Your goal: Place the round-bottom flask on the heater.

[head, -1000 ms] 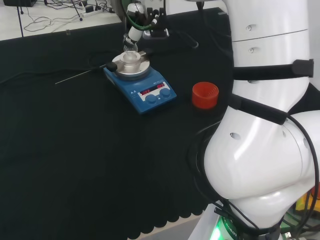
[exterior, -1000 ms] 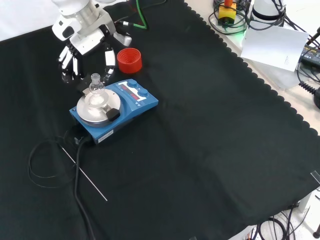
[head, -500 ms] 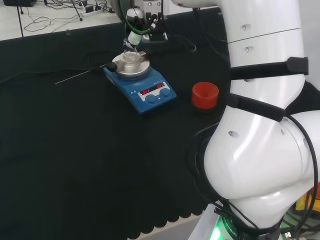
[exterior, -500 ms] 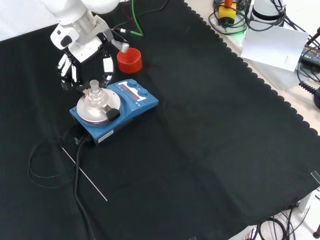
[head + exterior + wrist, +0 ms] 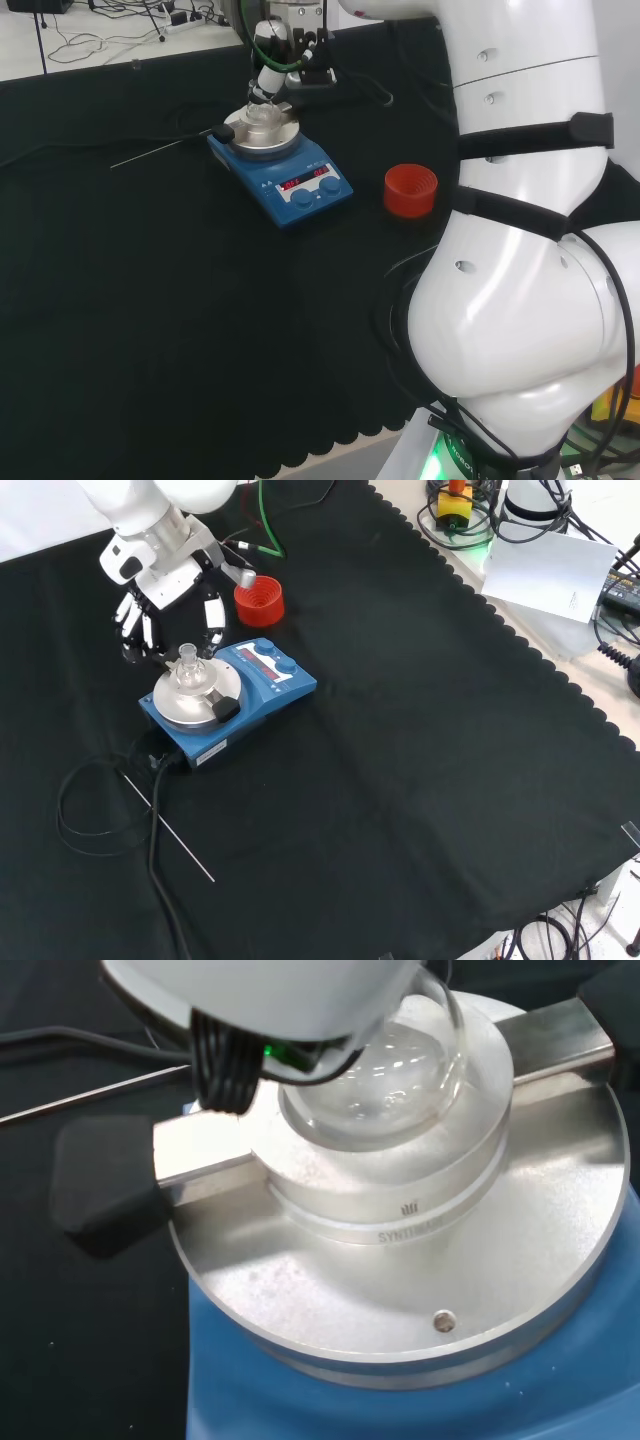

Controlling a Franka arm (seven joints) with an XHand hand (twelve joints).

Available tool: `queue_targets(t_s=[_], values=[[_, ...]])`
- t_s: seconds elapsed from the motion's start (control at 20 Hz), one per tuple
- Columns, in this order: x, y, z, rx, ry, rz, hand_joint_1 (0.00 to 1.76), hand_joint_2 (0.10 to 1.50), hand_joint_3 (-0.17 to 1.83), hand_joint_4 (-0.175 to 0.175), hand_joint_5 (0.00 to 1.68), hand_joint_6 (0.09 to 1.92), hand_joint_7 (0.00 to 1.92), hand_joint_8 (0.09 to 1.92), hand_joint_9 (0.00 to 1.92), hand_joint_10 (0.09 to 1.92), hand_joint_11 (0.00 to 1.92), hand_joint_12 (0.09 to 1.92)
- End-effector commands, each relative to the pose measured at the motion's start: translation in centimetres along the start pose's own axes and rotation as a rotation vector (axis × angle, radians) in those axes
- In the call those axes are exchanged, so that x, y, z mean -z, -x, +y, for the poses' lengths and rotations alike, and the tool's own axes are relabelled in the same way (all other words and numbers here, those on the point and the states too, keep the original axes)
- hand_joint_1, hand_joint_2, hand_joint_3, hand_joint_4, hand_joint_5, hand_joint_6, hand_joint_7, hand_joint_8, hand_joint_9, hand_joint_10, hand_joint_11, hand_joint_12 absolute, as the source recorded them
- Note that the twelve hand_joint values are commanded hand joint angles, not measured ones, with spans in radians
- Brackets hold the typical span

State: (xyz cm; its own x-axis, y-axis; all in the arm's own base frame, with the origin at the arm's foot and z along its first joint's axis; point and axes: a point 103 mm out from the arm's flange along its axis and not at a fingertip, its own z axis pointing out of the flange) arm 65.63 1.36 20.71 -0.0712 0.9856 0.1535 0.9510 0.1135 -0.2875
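Note:
The clear round-bottom flask sits upright in the metal block on the blue heater, its short neck pointing up. In the head view the flask stands on the heater at the far middle of the cloth. The hand hangs just behind and above the flask's neck with straight fingers pointing down on either side, still holding it. In the wrist view the flask's bulb rests in the round metal block, and a blurred white part of the hand shows close above it.
A red ribbed ring stand stands just beyond the heater, to its right in the head view. A thin metal rod and a black cable lie on the cloth in front of the heater. Papers and cables lie off the cloth's right edge.
In the front view the hand has sunk a little together with the flask. The flask has been lowered into the block on the heater.

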Motion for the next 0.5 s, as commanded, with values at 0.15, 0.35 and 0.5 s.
queue_targets(t_s=[0.15,0.35,0.5], values=[[-0.03,-0.01,-0.01,-0.004,0.001,-0.006,1.12,0.64,0.84,0.02,1.13,1.01,0.38,0.66,0.64,0.59,0.36,1.33],[0.09,-0.14,-0.3,0.0,0.006,-0.01,1.08,0.77,0.56,0.155,1.11,0.91,0.34,0.68,0.61,0.61,0.34,1.34],[0.54,-0.32,-0.75,-0.002,0.008,-0.012,1.0,0.66,0.62,-0.046,0.98,0.86,0.31,0.67,0.58,0.62,0.32,1.34]])
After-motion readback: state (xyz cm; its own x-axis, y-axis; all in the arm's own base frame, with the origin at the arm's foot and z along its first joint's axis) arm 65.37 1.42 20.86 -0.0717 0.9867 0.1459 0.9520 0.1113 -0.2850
